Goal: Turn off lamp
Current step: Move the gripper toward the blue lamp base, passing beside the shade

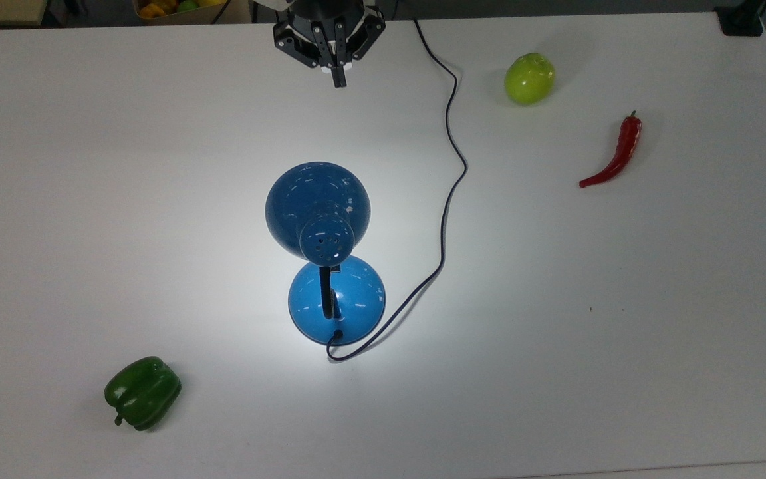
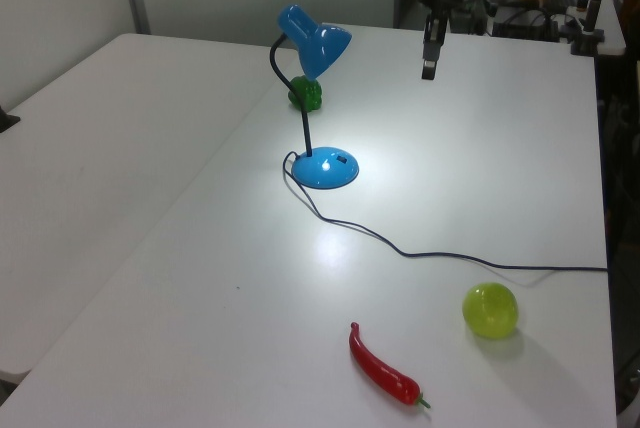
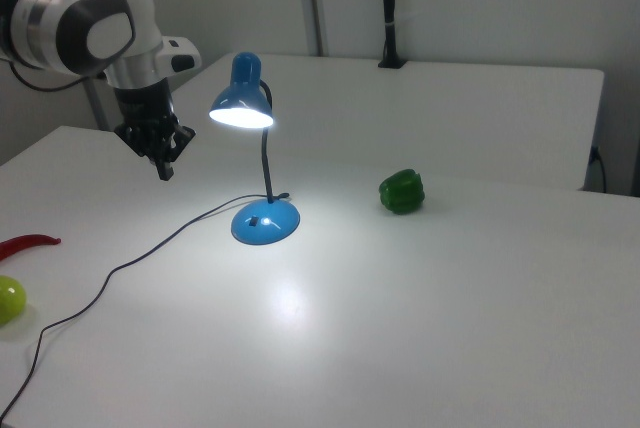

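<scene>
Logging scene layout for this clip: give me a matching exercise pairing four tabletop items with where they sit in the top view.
Things:
1. glossy blue desk lamp
2. dark green bell pepper
3. yellow-green round apple
4. long red chili pepper

Places in the top view:
A. nearest the right edge
B. lower left
C. middle of the white table, lit
D. upper right, beside the thin black cord

Pairs: 1-C, 2-B, 3-D, 4-A
</scene>
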You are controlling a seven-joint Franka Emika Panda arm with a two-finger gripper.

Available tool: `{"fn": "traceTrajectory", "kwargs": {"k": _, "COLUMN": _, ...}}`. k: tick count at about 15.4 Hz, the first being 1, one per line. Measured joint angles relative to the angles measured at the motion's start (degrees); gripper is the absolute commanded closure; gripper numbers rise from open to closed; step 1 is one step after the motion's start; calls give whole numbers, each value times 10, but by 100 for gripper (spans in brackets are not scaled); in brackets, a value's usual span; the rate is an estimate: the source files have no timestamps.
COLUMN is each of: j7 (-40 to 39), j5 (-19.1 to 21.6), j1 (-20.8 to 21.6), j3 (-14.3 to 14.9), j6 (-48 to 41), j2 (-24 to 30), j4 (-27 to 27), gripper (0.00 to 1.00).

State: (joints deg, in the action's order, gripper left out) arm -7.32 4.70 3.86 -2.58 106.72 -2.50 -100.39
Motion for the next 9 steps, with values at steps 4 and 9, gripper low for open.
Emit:
{"fn": "traceTrajectory", "kwargs": {"k": 4, "j7": 0, "j5": 0, "j1": 15, "j3": 0, "j6": 66, "j2": -21, "j4": -28, "gripper": 100}}
{"fn": "traceTrajectory", "kwargs": {"k": 9, "j7": 0, "j5": 0, "j1": 21, "j3": 0, "j6": 121, "j2": -48, "j4": -37, "gripper": 100}}
